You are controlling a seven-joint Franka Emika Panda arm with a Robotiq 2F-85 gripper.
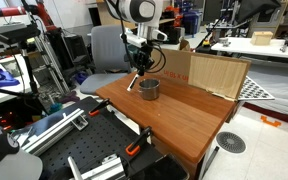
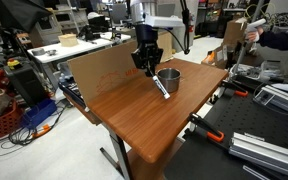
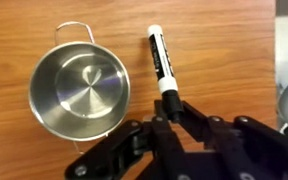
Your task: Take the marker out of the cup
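A cluttered lab surrounds a wooden worktop [image 1: 184, 125] backed by a cardboard panel [image 1: 219, 75]. We see the marker [image 3: 160, 62] outside the cup [image 3: 79, 92] and just beside it in the wrist view, with the fingers [image 3: 194, 115] clamped on its near end. In an exterior view the marker [image 2: 161, 86] slants down from them toward the wood next to the cup [image 2: 169, 77]. We judge the marker light, stiff and smooth-barrelled, so a grip at the end may let it pivot or slip. Taking it nearer the middle, across the barrel, would hold steadier. The cup looks empty, made of thin steel, and easily nudged if brushed.
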